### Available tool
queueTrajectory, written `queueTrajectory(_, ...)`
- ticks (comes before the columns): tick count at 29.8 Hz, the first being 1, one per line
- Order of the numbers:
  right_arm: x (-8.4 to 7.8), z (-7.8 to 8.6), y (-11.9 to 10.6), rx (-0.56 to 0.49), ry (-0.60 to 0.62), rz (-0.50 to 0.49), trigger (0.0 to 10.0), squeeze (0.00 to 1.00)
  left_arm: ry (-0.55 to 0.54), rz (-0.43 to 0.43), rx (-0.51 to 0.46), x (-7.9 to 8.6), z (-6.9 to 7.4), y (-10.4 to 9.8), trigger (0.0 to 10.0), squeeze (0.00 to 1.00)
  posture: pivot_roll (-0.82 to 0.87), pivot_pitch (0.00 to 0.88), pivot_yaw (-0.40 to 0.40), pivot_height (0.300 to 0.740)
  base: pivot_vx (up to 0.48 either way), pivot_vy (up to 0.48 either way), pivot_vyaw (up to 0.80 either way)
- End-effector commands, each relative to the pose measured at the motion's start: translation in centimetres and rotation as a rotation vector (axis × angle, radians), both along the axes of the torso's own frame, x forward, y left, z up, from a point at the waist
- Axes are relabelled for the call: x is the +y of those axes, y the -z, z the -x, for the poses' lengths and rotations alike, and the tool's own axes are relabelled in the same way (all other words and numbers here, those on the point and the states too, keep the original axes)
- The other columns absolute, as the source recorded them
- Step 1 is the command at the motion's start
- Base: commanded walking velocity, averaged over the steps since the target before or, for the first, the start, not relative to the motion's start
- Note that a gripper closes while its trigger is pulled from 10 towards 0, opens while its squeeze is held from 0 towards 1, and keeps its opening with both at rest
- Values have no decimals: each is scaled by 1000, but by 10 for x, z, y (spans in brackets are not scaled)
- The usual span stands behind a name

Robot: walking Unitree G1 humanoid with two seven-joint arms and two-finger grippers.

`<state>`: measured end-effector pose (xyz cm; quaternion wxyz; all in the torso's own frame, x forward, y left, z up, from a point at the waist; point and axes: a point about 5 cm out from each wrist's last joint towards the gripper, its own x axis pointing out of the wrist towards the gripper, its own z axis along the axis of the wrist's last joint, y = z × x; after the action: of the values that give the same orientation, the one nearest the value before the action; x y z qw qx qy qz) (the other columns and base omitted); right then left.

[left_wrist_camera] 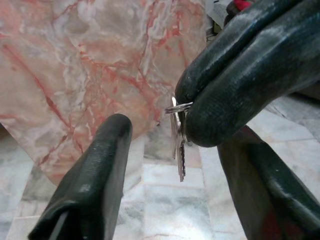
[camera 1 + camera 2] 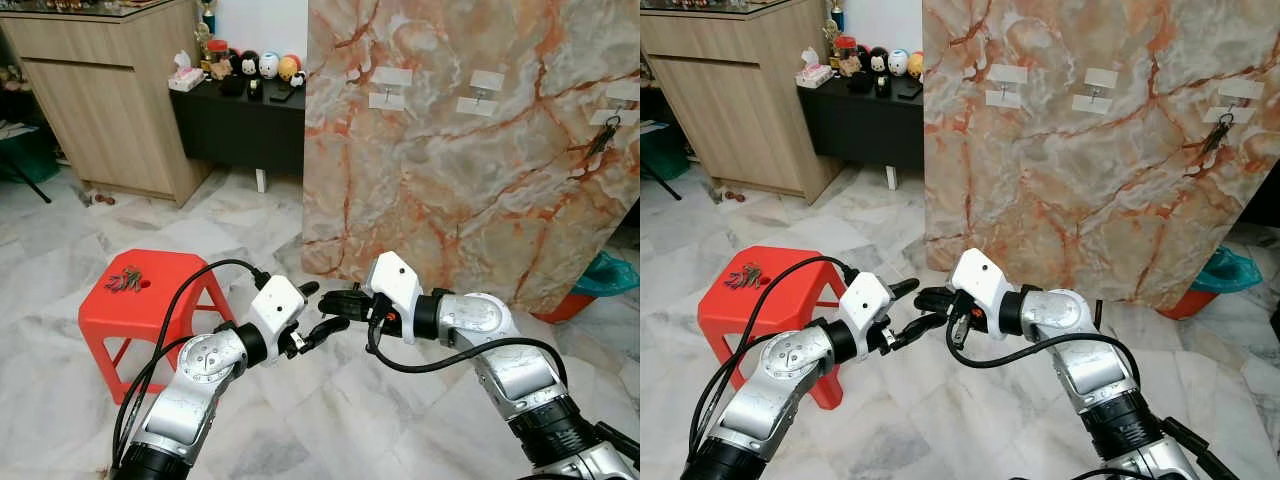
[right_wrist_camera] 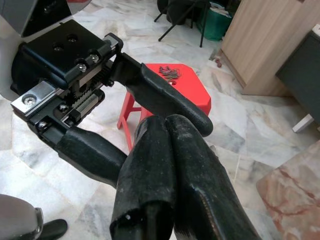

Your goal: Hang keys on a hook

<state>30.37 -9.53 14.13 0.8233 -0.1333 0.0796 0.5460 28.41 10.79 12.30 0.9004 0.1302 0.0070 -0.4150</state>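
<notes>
The two arms meet in front of the robot, above the marble floor (image 2: 330, 400), fingertip to fingertip. The right gripper (image 2: 335, 297) has its fingers pressed together on a key (image 1: 179, 145), which hangs down from the pinch by its ring. The left gripper (image 2: 312, 312) is spread, one finger above and one below the right gripper's tips, so the key dangles between its fingers (image 1: 95, 175) without touching them.

Behind the arms a marble slab (image 2: 450, 150) stands upright. Three white hooks sit in a row near its top: the left hook (image 2: 388, 96) and middle hook (image 2: 483, 100) are bare, and the right hook (image 2: 612, 108) carries a dark bunch of keys (image 2: 598, 138).

To the robot's left, a red stool (image 2: 150, 300) has another small bunch (image 2: 125, 281) lying on its seat.
</notes>
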Motion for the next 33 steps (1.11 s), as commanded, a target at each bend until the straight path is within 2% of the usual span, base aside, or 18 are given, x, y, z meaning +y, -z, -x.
queueTrajectory(1, 4, 0, -7, -23, -21, 0, 10000, 0, 2, 30, 3, -2, 0, -3, 0, 0, 90, 0, -41, 740, 0, 0, 0)
queueTrajectory(4, 6, 3, -6, -19, -37, 0, 10000, 0, 2, 41, 6, -4, 1, -3, 0, 0, 93, 0, -41, 740, 0, 0, 0)
queueTrajectory(5, 6, 3, -6, -18, -38, -1, 10000, 0, 2, 41, 5, -4, 1, -4, 627, 0, 92, 0, -40, 740, 0, 0, 0)
queueTrajectory(6, 6, 3, -6, -19, -41, 2, 10000, 0, -1, 44, 4, -4, 1, -4, 2706, 0, 92, 0, -40, 740, 0, 0, 0)
queueTrajectory(7, 6, 3, -6, -18, -41, 2, 10000, 0, -6, 47, 2, -3, 1, -4, 3451, 0, 91, 0, -40, 740, 0, 0, 0)
queueTrajectory(8, 6, 3, -6, -19, -40, 4, 10000, 0, -11, 51, 2, -3, 1, -4, 6157, 0, 91, 0, -40, 740, 0, 0, 0)
queueTrajectory(10, 5, 3, -6, -19, -38, 4, 10000, 0, -10, 51, 3, -3, 1, -4, 6510, 0, 91, 0, -38, 740, 0, 0, 0)
queueTrajectory(11, 5, 3, -6, -19, -37, 4, 10000, 0, -10, 51, 3, -3, 1, -4, 6510, 0, 91, 0, -38, 740, 0, 0, 0)
queueTrajectory(12, 5, 3, -6, -19, -36, 5, 10000, 0, -9, 51, 3, -3, 1, -4, 5137, 0, 91, 0, -38, 740, 0, 0, 0)
queueTrajectory(13, 5, 3, -6, -20, -36, 5, 10000, 0, -9, 51, 4, -3, 1, -4, 5137, 0, 91, 0, -38, 740, 0, 0, 0)
queueTrajectory(14, 5, 2, -5, -20, -32, 5, 10000, 0, -21, 50, -1, -1, -1, -5, 2196, 0, 90, 0, -37, 740, 0, 0, 0)
queueTrajectory(16, 5, 2, -5, -20, -30, 5, 10000, 0, -24, 50, -3, 0, -1, -5, 0, 0, 91, 0, -37, 740, 0, 0, 0)
queueTrajectory(33, 6, 1, -2, -11, -19, 0, 10000, 0, -31, 105, -4, 6, -2, -12, 0, 0, 96, 5, -33, 740, 0, 0, 0)
